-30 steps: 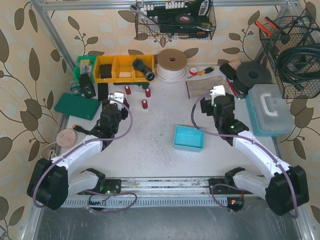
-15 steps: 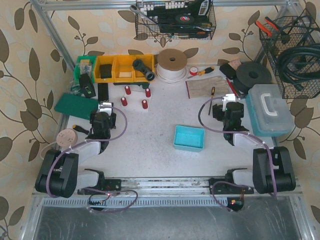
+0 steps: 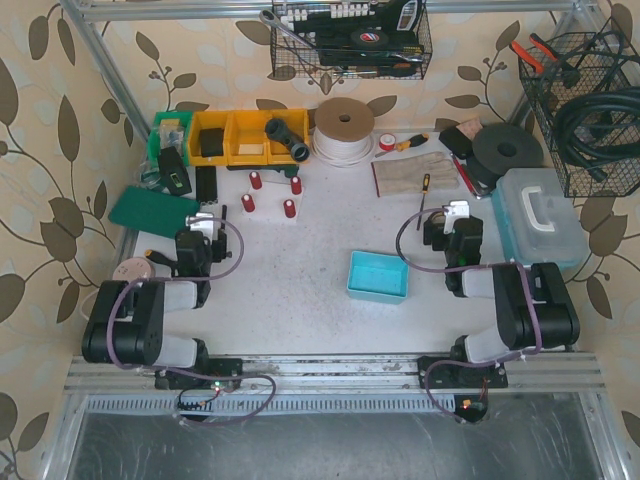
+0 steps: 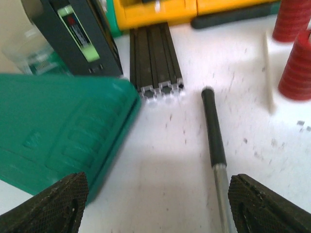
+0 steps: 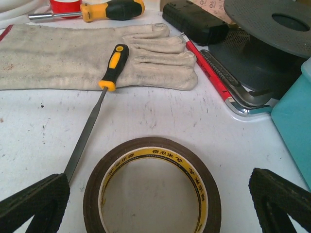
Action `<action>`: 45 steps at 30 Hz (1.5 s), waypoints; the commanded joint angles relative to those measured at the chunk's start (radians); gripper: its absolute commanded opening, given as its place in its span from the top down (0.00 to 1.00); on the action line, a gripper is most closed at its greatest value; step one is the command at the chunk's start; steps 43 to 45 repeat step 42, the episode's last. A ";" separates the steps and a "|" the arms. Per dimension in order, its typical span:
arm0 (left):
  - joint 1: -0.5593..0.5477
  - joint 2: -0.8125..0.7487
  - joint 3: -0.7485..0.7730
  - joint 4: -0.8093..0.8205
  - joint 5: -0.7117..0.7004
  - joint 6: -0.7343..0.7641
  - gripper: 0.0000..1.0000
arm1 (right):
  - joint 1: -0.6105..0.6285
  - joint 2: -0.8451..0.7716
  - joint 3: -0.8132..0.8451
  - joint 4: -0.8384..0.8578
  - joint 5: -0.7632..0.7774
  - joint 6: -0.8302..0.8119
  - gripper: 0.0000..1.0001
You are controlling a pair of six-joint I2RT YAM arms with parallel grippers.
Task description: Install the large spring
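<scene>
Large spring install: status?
Done: all four red springs in place on the white plate. In hand: nothing; left gripper and right gripper are open and empty. Left: apparently nothing; the four red springs stand upright in a square, none gripped.

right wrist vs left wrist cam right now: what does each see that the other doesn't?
Right wrist only: a tape roll close in, a work glove, and a file whose yellow-black handle lies partly on the glove. Left wrist only: a green case, a black extrusion, red ribbed cones, a black-handled tool. Both: the white table and their own jaws spread wide with nothing between them.
</scene>
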 commanded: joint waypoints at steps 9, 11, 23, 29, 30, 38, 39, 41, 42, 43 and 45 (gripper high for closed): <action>0.055 0.151 0.091 0.013 0.038 -0.083 0.18 | -0.004 0.024 0.013 0.079 -0.010 0.019 0.00; 0.058 0.155 0.104 0.003 0.029 -0.093 0.17 | -0.004 0.024 0.013 0.080 -0.010 0.019 0.00; 0.059 0.143 0.099 0.000 0.030 -0.092 0.17 | 0.000 0.022 0.012 0.081 -0.007 0.017 0.00; 0.059 0.145 0.099 0.000 0.031 -0.093 0.17 | 0.000 0.023 0.012 0.081 -0.008 0.018 0.00; 0.060 0.145 0.099 0.000 0.031 -0.092 0.17 | -0.001 0.022 0.012 0.081 -0.007 0.017 0.00; 0.060 0.148 0.103 0.001 0.031 -0.091 0.17 | 0.000 0.023 0.012 0.081 -0.008 0.018 0.00; 0.060 0.150 0.102 0.002 0.031 -0.092 0.17 | -0.001 0.023 0.012 0.081 -0.008 0.017 0.00; 0.059 0.146 0.101 0.000 0.031 -0.092 0.17 | 0.000 0.023 0.012 0.081 -0.007 0.017 0.00; 0.060 0.145 0.102 -0.003 0.031 -0.092 0.17 | -0.001 0.023 0.012 0.081 -0.007 0.017 0.00; 0.060 0.145 0.102 -0.003 0.031 -0.092 0.17 | -0.001 0.023 0.012 0.081 -0.007 0.017 0.00; 0.060 0.145 0.102 -0.003 0.031 -0.092 0.17 | -0.001 0.023 0.012 0.081 -0.007 0.017 0.00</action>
